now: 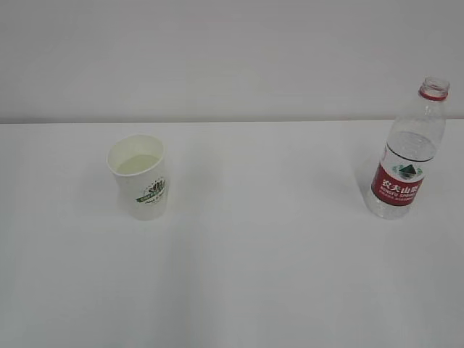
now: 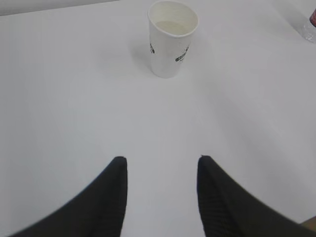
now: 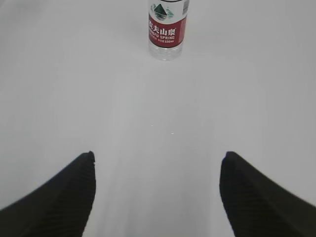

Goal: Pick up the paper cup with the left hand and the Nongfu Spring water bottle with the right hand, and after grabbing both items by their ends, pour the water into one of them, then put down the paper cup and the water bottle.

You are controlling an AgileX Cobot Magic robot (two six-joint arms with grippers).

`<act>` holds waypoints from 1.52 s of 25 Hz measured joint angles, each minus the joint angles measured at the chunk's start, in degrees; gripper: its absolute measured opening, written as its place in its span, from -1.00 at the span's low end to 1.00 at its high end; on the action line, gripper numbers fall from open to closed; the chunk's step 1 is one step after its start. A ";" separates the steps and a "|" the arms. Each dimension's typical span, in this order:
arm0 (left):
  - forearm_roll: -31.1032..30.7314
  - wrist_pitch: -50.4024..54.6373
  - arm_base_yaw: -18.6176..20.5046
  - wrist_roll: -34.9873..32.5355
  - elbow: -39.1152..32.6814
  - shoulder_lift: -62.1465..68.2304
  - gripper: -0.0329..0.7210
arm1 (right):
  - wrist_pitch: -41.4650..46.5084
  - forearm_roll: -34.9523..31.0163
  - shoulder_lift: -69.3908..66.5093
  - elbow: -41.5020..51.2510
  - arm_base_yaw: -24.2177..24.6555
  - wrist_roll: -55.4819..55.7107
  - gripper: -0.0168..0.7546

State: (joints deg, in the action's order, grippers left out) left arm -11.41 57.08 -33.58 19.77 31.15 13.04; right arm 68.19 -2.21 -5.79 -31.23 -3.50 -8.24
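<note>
On smooth white table (image 1: 239, 275): tapered paper cup (image 1: 139, 177), ribbed clear bottle (image 1: 407, 156).

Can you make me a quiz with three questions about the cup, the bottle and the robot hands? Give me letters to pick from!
1. Where does the cup stand, seen from the front camera?
A. left of the bottle
B. right of the bottle
C. on top of the bottle

2. What colour is the bottle's label?
A. blue
B. red
C. yellow

3. What is the left gripper doing?
A. squeezing the cup
B. holding the bottle
C. open, holding nothing

Answers:
1. A, the cup is on the left of the table and the bottle far right.
2. B, the band with white writing is red.
3. C, its fingers stand apart with only bare table between them, and the cup sits well away.
</note>
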 joint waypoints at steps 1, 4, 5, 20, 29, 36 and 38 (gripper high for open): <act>-0.10 0.00 0.00 0.00 0.00 0.00 -0.02 | -0.43 -0.11 0.00 0.45 0.00 0.00 0.57; -0.13 0.00 0.00 0.13 0.00 0.00 -0.03 | -1.70 -0.31 0.00 1.45 0.00 0.00 0.57; -0.13 0.00 0.00 0.13 0.00 0.00 -0.03 | -1.84 -0.31 0.00 1.45 0.00 0.00 0.57; -0.52 -0.03 0.00 0.69 0.00 0.00 -0.04 | -3.01 -0.31 0.00 2.17 0.00 0.00 0.57; -0.52 -0.12 0.00 0.82 0.00 0.00 -0.04 | -3.01 -0.58 0.00 2.17 0.27 0.00 0.57; -0.52 -0.12 0.00 0.86 0.00 0.00 -0.04 | -2.66 -1.89 0.00 2.17 0.16 0.00 0.57; -0.52 -0.12 0.00 0.86 0.00 0.00 -0.04 | -2.66 -1.98 0.00 2.17 0.16 0.00 0.57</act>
State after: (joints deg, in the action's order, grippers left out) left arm -11.93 56.96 -33.58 20.63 31.15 13.04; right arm 65.53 -4.20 -5.79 -29.06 -3.34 -8.24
